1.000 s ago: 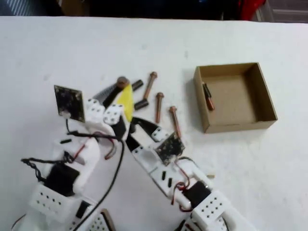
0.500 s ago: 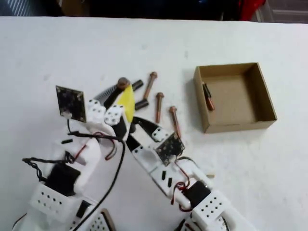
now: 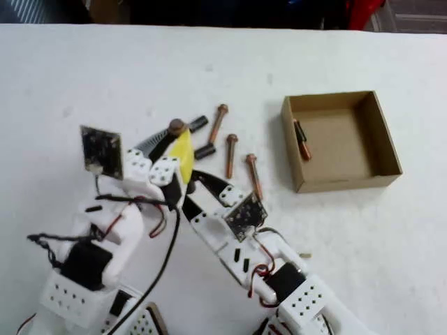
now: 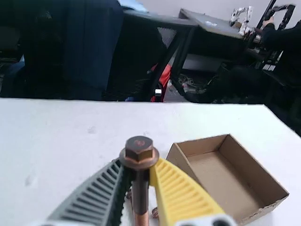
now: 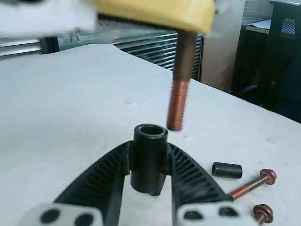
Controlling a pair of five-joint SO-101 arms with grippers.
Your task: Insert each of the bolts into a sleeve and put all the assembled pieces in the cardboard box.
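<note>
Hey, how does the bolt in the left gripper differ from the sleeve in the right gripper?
The copper bolt is long and threaded, with a hex head; the black sleeve is a short hollow tube. The bolt, in the left gripper, hangs higher, tip outside the bore; the sleeve, in the right gripper, sits lower. Both stand roughly upright, clamped.

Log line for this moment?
left gripper: shut on bolt; right gripper: shut on sleeve; bolt tip near sleeve mouth, uninserted; cardboard box: one piece
</note>
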